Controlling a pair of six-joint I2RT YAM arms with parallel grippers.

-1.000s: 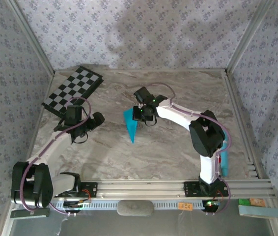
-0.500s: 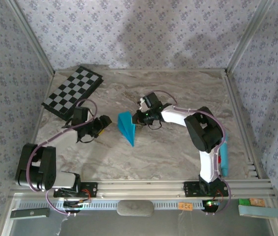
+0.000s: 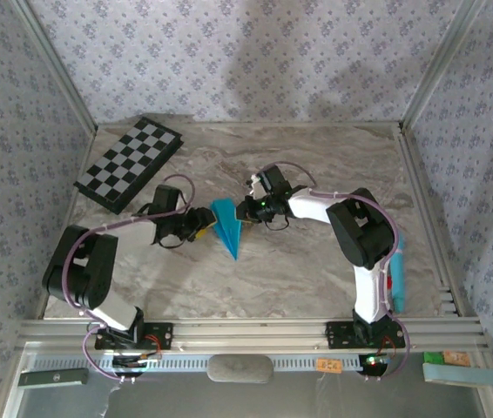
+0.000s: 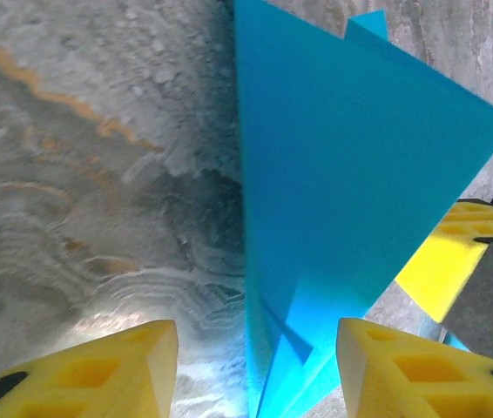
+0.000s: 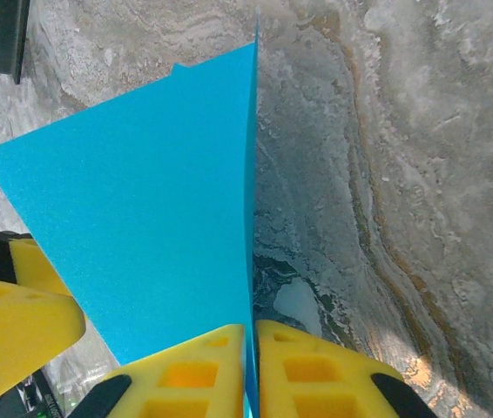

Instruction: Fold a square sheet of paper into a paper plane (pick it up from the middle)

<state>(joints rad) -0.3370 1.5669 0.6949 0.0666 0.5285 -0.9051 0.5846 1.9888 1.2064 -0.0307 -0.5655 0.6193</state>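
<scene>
We judge the work to be at a late creasing step. The paper plane sits over the middle of the table between both arms, its tip toward the bases. The right gripper is pinched tight on the fold line, with only paper between its fingers. The left gripper straddles the opposite flap, its fingers partly apart and gripping nothing. The next move calls for the left fingers to meet the layers squarely, without dragging them.

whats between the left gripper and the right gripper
The folded blue paper. The top view shows it between the left gripper and the right gripper. The right wrist view shows that gripper shut on the paper's edge.
</scene>
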